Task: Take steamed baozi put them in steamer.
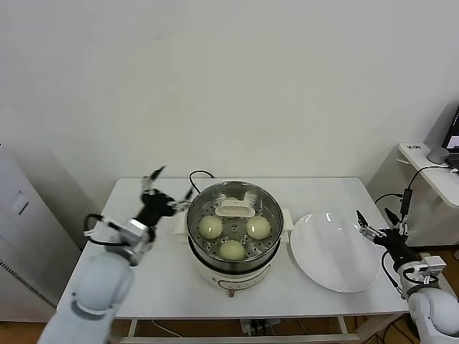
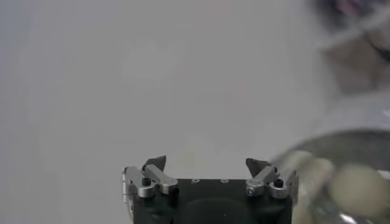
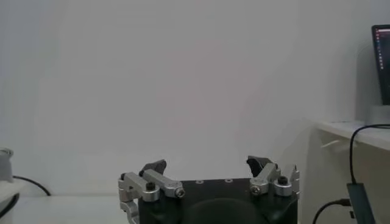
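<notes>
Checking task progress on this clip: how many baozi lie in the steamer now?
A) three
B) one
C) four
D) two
C: the head view shows four baozi on the perforated tray of the steamer, and the white plate beside it is bare.

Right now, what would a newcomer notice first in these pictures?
First, the shiny steamer in the middle of the white table, with four pale baozi on its perforated tray. Next, the bare white plate just to its right. Then the two open grippers: the left gripper raised beside the steamer's left rim, and the right gripper at the plate's far right edge, both holding nothing.
</notes>
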Available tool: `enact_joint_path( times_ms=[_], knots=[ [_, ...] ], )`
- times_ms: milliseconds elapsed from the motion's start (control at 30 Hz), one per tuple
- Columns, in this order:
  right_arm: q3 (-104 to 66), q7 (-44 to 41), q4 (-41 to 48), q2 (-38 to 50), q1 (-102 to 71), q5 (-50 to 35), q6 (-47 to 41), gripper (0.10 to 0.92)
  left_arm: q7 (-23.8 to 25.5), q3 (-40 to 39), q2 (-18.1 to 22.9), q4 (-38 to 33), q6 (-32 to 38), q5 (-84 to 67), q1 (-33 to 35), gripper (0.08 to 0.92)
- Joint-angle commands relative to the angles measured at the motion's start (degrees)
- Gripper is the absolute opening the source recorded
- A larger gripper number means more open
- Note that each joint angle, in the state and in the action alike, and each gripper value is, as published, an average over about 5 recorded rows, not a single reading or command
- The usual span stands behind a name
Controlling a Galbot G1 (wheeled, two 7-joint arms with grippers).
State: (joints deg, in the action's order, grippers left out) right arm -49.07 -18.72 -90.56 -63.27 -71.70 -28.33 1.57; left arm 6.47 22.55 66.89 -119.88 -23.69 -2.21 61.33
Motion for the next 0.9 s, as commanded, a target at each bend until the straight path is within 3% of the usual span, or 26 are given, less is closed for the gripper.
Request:
enact_joint_path(
  times_ms=[33, 500, 900],
  knots=[
    [-0.4, 0.9, -1.7, 0.0, -1.2, 2.6, -3.3, 0.823, -5.9, 13.4, -3.2, 18.5, 5.8, -23.8, 4.3, 0.823],
    [2.7, 3.9, -0.9, -1.0, 0.1, 2.2, -4.6, 0.823, -6.3, 8.7, -0.8, 25.5, 7.2, -12.6, 1.5, 0.823],
    [3.7, 3.4, 0.6, -1.6, 0.8, 3.0, -3.5, 0.823, -6.5, 7.0, -0.3, 24.3, 7.3, -15.8, 4.9, 0.823]
  ],
)
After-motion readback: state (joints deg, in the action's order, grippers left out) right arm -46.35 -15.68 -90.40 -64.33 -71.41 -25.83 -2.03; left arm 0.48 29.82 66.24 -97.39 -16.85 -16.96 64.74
